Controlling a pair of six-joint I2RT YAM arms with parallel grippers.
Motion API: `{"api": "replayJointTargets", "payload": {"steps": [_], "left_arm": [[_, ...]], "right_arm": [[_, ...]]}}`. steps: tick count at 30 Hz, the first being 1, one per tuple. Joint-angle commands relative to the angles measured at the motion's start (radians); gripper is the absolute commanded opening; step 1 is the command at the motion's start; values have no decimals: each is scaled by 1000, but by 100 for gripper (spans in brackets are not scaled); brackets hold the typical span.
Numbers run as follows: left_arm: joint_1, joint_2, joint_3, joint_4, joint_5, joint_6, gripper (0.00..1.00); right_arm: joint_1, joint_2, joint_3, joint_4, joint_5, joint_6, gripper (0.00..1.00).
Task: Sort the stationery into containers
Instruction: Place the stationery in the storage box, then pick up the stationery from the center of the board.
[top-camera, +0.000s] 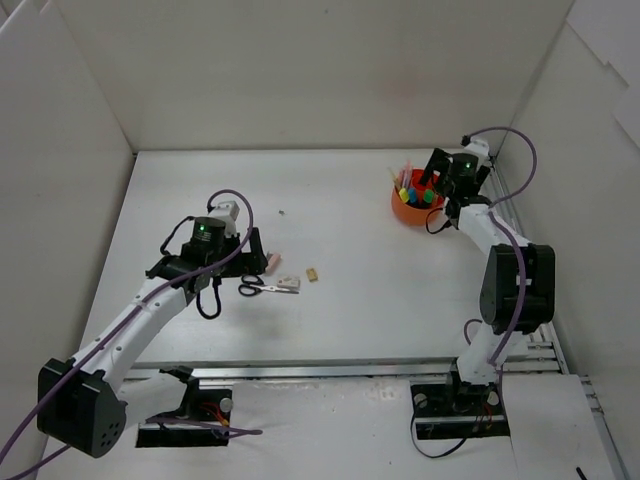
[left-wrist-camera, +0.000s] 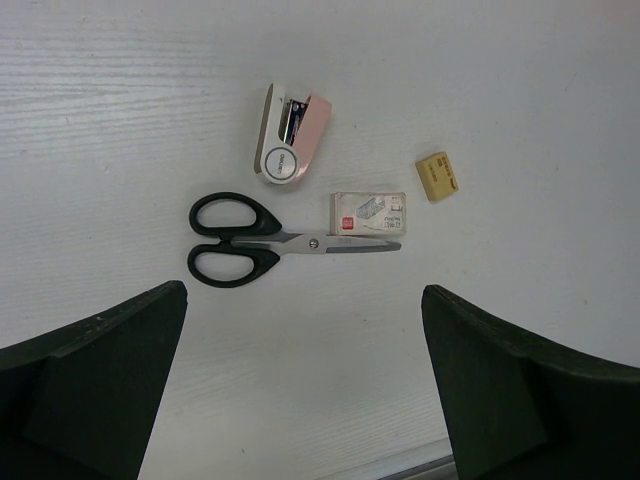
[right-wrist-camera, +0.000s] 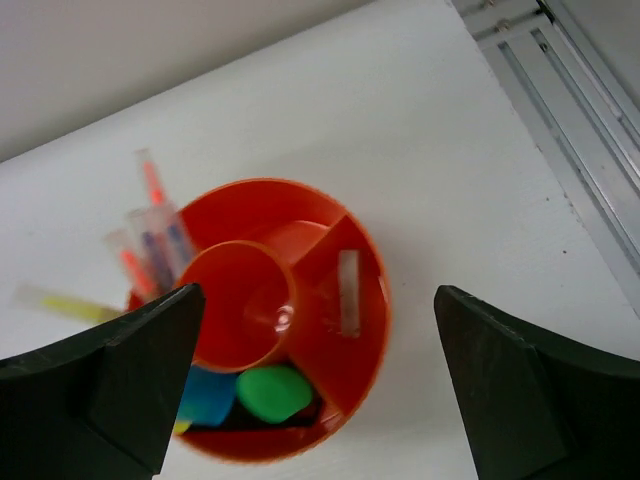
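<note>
Looking down over the white table (top-camera: 380, 300) through both wrist cameras. Right gripper (right-wrist-camera: 320, 295): jaws spread wide, holding nothing, hanging above the orange cup (right-wrist-camera: 300, 185), which sits under the gap and a little toward the left-hand finger. Inside the cup, highlighters (right-wrist-camera: 272, 392) with green and blue ends stand in the compartment nearest the wrist; thin pens (right-wrist-camera: 160, 235) lean out past the left-hand finger, blurred. Left gripper (left-wrist-camera: 305, 295): jaws likewise wide apart and empty, above the table. Scissors (left-wrist-camera: 262, 240) lie flat just ahead of that gap, black handles toward the left-hand finger, blades toward the right-hand one. Pink-and-white stapler (left-wrist-camera: 290, 140) lies just beyond the handles. Small staple box (left-wrist-camera: 368, 213) lies against the far side of the blades. Beige eraser (left-wrist-camera: 438, 176) lies beyond the right-hand fingertip, apart from the box.
</note>
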Motion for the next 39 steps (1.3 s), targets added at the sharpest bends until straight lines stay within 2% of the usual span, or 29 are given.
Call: {"api": "replayJointTargets", "payload": {"steps": [1,7,8,12,16,22,30,33,34,36,39], "left_arm": [[-11,-53,34,27,-24,13,100],[-11,-128,-25,30,-64,-21,100],[-11,-137,-33,29,-72,-33,99],[-11,-168,-70,6,-98,-78,99],[-11,-195,-101,-10,-92,-101,99],[-11,-240,-137,-34,-104,-139,99],[-11,-304,-141,-108,-122,-148,100],[-11,-312,-144,-108,-122,-156,100],[-11,-312,-142,-105,-122,-155,99],[-11,-304,-141,-102,-122,-150,99],[-11,-292,-148,-86,-156,-144,99]], "right_arm": [[87,-165,51,-38,-7,-132,98],[293,-280,62,-240,-25,-227,98],[358,-300,48,-272,-27,-231,98],[521,-306,-7,-301,-33,-206,98],[699,-238,-62,-266,-8,-157,98],[813,-55,-26,-286,39,-62,98],[833,68,-32,-278,91,99,98],[842,91,-39,-278,96,136,88],[846,100,-41,-278,111,139,76],[854,109,-44,-278,142,150,66],[868,129,-38,-280,166,141,44]]}}
